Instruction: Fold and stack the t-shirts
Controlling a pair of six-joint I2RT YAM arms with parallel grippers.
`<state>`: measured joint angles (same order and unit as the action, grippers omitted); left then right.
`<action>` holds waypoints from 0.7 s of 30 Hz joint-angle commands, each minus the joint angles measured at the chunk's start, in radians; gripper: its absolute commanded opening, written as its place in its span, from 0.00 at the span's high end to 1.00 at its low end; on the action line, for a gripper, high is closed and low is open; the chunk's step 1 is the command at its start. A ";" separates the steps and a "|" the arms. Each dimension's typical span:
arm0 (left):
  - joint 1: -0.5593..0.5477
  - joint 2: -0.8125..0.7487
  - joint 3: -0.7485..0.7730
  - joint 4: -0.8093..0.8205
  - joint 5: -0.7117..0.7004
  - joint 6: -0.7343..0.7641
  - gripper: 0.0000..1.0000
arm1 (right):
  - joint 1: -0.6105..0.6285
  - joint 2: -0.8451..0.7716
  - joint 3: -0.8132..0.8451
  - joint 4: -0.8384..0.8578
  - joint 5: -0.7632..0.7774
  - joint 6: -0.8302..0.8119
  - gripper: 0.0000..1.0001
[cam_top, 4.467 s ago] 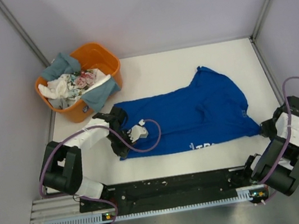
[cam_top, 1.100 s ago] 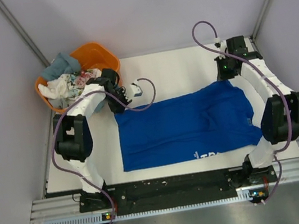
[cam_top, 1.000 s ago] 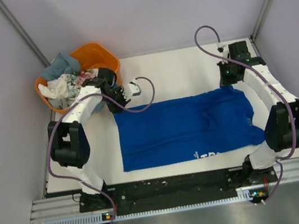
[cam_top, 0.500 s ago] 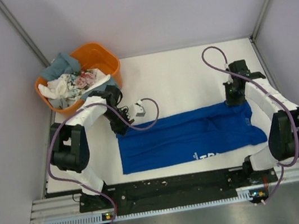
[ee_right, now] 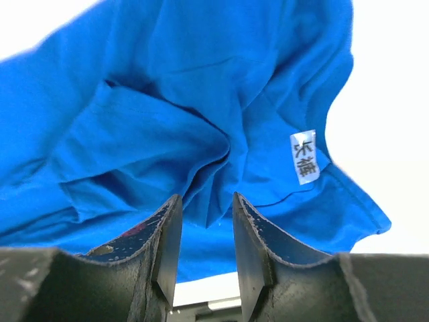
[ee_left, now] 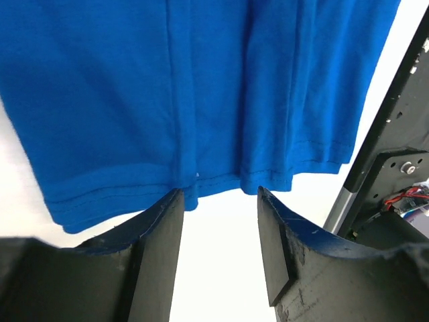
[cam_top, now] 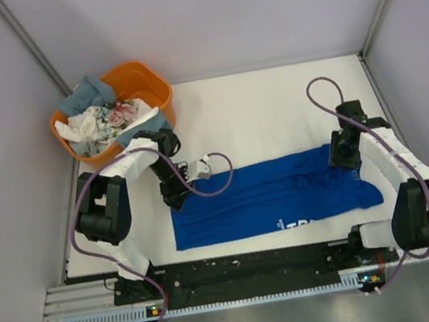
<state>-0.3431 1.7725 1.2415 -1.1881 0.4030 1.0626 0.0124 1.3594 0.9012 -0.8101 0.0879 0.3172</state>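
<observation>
The royal blue t-shirt (cam_top: 285, 195) lies on the white table as a long band folded lengthwise, with white lettering at its near edge. My left gripper (cam_top: 178, 201) sits at its left end, open. In the left wrist view the stitched hem (ee_left: 201, 178) lies just past my left gripper (ee_left: 218, 201), with only bare table between the fingers. My right gripper (cam_top: 344, 162) is over the collar end, also open. In the right wrist view my right gripper (ee_right: 206, 208) stands apart over rumpled blue cloth (ee_right: 167, 100) near a white label (ee_right: 305, 155). Other t-shirts, grey-blue (cam_top: 93, 90), white (cam_top: 78, 127) and floral (cam_top: 117, 113), are heaped in the tub.
The orange tub (cam_top: 154, 79) stands at the back left corner of the table. A metal rail (cam_top: 248, 270) with both arm bases runs along the near edge. Purple walls close in on both sides. Cables loop above both wrists.
Both grippers pulled the shirt's far edge toward the near side, folding it into a narrower band. Both have now opened and let go of the cloth.
</observation>
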 commanded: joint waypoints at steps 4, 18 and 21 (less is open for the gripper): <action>-0.002 -0.024 0.055 -0.021 -0.042 -0.035 0.49 | -0.020 -0.135 0.079 0.089 -0.160 -0.003 0.58; 0.006 -0.008 0.018 0.185 -0.113 -0.248 0.43 | 0.032 0.320 0.235 0.183 -0.128 -0.109 0.65; 0.004 -0.001 0.027 0.180 -0.124 -0.247 0.43 | 0.034 0.308 0.217 0.184 -0.201 -0.098 0.84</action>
<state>-0.3416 1.7721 1.2579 -1.0229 0.2817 0.8352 0.0391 1.6924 1.0874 -0.6621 -0.0448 0.2256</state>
